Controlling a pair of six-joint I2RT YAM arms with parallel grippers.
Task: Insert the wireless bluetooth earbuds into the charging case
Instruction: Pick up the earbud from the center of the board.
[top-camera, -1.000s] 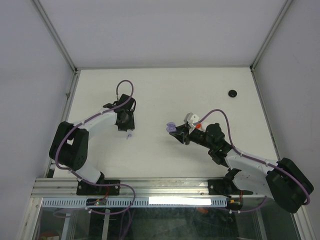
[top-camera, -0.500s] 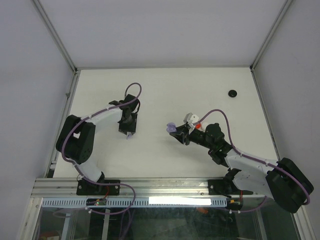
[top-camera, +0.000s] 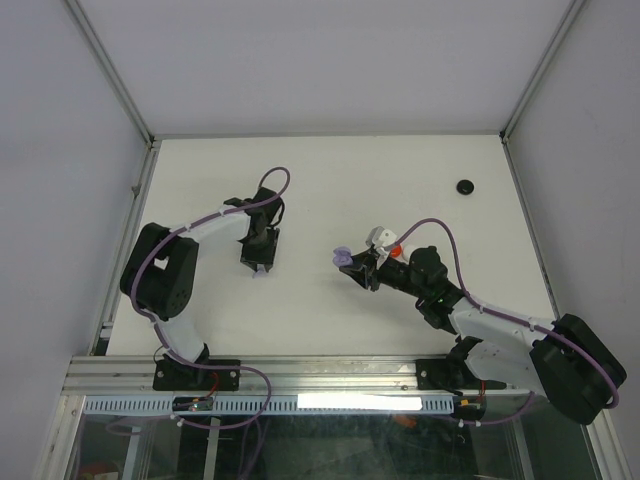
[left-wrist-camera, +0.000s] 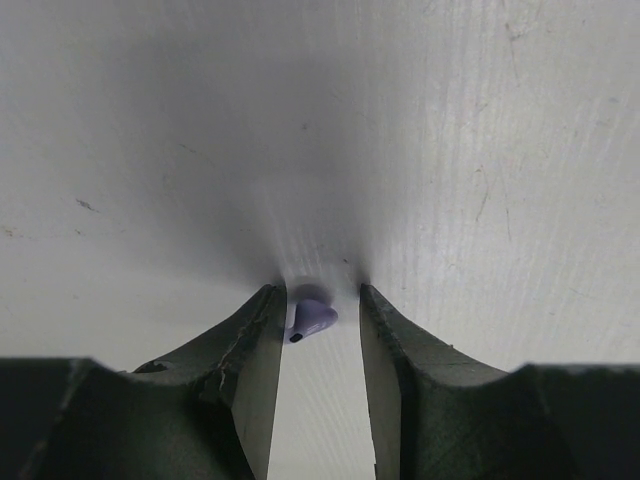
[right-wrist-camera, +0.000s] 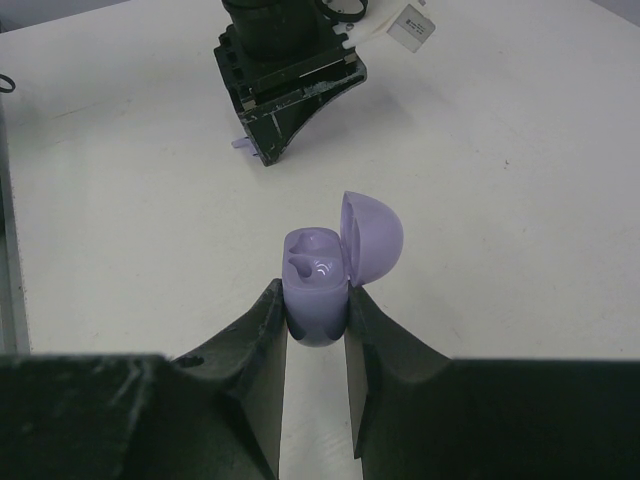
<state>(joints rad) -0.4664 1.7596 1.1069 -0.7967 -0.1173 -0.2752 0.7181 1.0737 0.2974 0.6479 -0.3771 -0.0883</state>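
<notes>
**Top external view.** The left gripper (top-camera: 258, 262) is covering most of the lavender earbud (top-camera: 259, 271). Only a pale speck is showing at the fingertips, and the jaw gap is not readable here. The right gripper (top-camera: 352, 262) is hiding part of the charging case (top-camera: 343, 256). A black round piece (top-camera: 465, 186) is lying toward the 2 o'clock corner of the table (top-camera: 330, 180), too small to identify. Bare surface is lying open between the two grippers and toward 12 o'clock. The left arm is folding at the elbow, its forearm running toward 2 o'clock. The right arm is stretching low toward 10 o'clock.

**Left wrist view.** The frame is cutting off the finger bases. The left gripper (left-wrist-camera: 315, 300) is pointing down at the table (left-wrist-camera: 450, 150) with its jaws narrowly apart. The lavender earbud (left-wrist-camera: 312, 318) is lying between them, close against the 9 o'clock finger. A clear gap is showing toward the 3 o'clock finger, so the earbud is not clamped.

**Right wrist view.** The right gripper (right-wrist-camera: 317, 300) is clamping the charging case (right-wrist-camera: 318, 285) by its sides. The lid (right-wrist-camera: 372, 235) is standing open toward 3 o'clock. The fingers are hiding the lower body of the case, and whether its glossy wells are occupied cannot be told. At 12 o'clock the left gripper (right-wrist-camera: 268, 155) is standing tips-down, with the lavender earbud (right-wrist-camera: 240, 143) peeking out at its 9 o'clock side.
</notes>
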